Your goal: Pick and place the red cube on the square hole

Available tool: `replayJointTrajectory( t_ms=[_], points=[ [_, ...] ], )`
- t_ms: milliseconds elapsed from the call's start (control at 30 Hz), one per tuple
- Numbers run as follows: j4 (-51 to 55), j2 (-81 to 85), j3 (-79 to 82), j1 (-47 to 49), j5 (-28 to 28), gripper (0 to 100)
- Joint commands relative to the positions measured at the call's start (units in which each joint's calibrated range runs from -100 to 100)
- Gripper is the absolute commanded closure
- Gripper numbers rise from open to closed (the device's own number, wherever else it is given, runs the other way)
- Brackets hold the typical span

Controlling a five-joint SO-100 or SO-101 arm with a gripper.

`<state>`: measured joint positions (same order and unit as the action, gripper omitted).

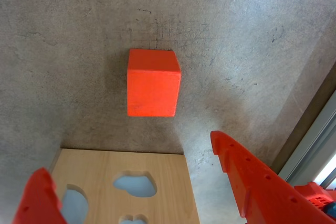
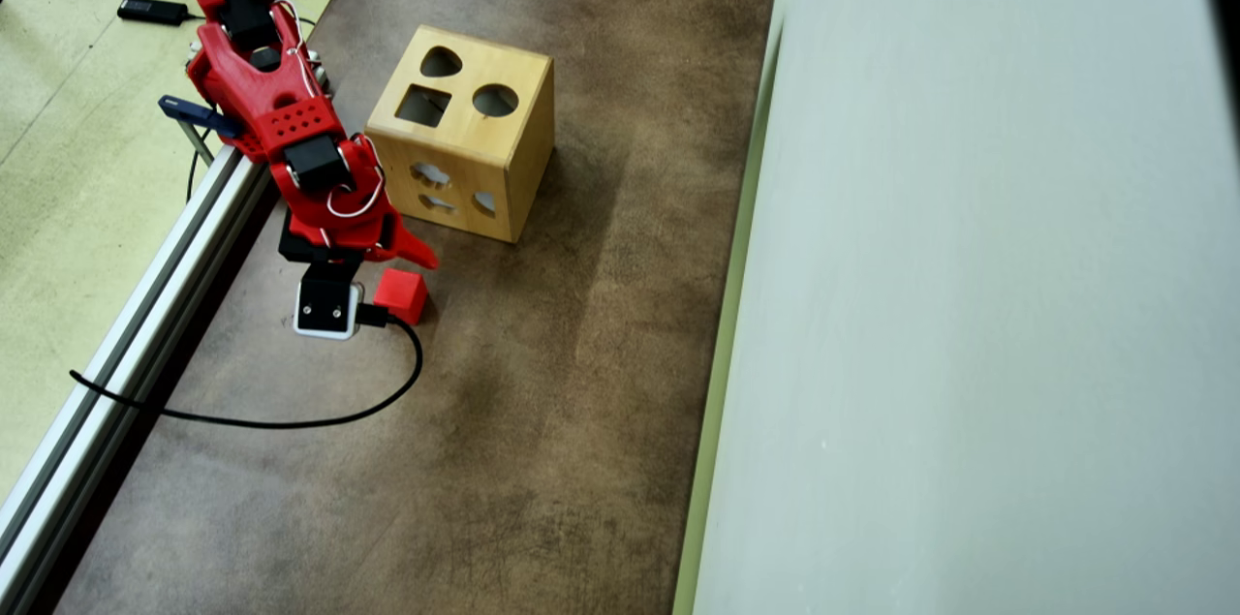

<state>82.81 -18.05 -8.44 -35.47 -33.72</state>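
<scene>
In the wrist view we see the red cube (image 1: 153, 83) resting on the tabletop (image 1: 68, 51), our fingers (image 1: 252, 182) spread apart with nothing between them. In the overhead view the cube (image 2: 401, 294) sits just beside our gripper (image 2: 373, 271), apart from the wooden box (image 2: 463, 133) with its square hole (image 2: 423, 106).

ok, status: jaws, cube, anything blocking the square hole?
Gripper open, empty, jaws spread above the table. Red cube on the table, untouched, clear of the wooden box. Square hole open, nothing in the way.
</scene>
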Motion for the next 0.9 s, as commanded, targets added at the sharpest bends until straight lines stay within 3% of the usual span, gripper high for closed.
replayJointTrajectory(
  t_ms=[0, 867],
  points=[
    [0.0, 0.4, -1.3, 0.4, -0.3, 55],
    [-0.5, -8.2, -1.4, 0.4, -0.3, 55]
  ],
)
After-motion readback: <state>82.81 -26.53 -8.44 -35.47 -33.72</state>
